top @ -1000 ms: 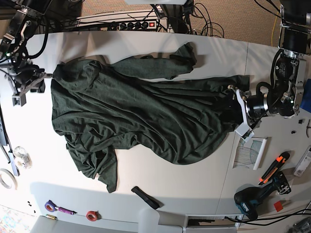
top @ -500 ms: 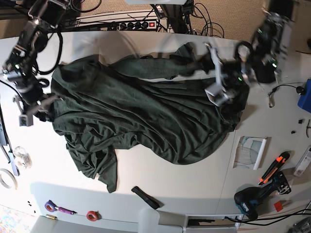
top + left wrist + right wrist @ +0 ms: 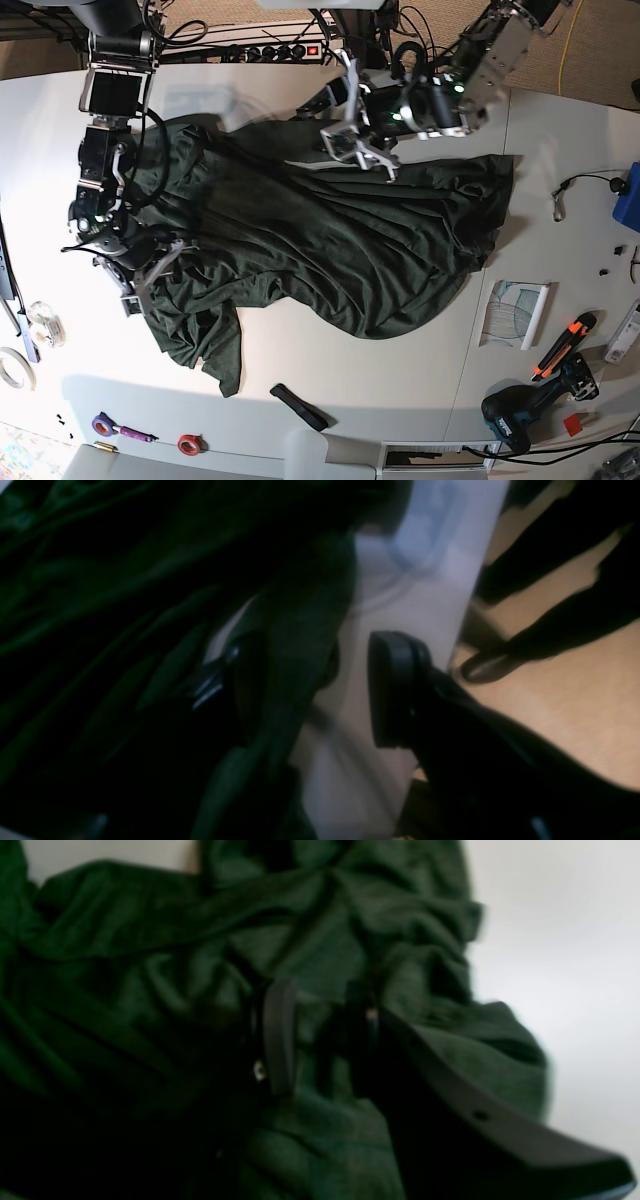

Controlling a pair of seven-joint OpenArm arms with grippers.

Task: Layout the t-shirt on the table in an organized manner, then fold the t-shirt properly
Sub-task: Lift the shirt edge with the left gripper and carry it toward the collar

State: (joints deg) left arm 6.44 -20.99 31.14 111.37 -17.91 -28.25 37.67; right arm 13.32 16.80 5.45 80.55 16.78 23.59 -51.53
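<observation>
Both arms have swung inward. The left gripper (image 3: 358,128), which was at the shirt's right-hand edge, now sits over the upper-centre bunch of cloth. The right gripper (image 3: 142,275) has come in from the bare table (image 3: 350,370) onto the garment's left border.

The dark green t-shirt (image 3: 330,250) lies rumpled across the middle of the table. It is wide from upper left to right, with a loose flap trailing toward the lower left, and it is not yet flat.

In the left wrist view the fingers stand clearly apart. A ridge of cloth lies beyond them and white table shows in the gap, so nothing is clamped. In the right wrist view the blurred fingers are close together with cloth bunched between them. I cannot tell whether they have bitten down.

This jersey looks light, limp and fairly clingy. It should drape, stretch and drag its folds along rather than slide as a sheet. Good holds would be seamed edges, such as shoulder points or hem corners. Pinching a mid-panel ridge is likely to gather several layers and add creases.
</observation>
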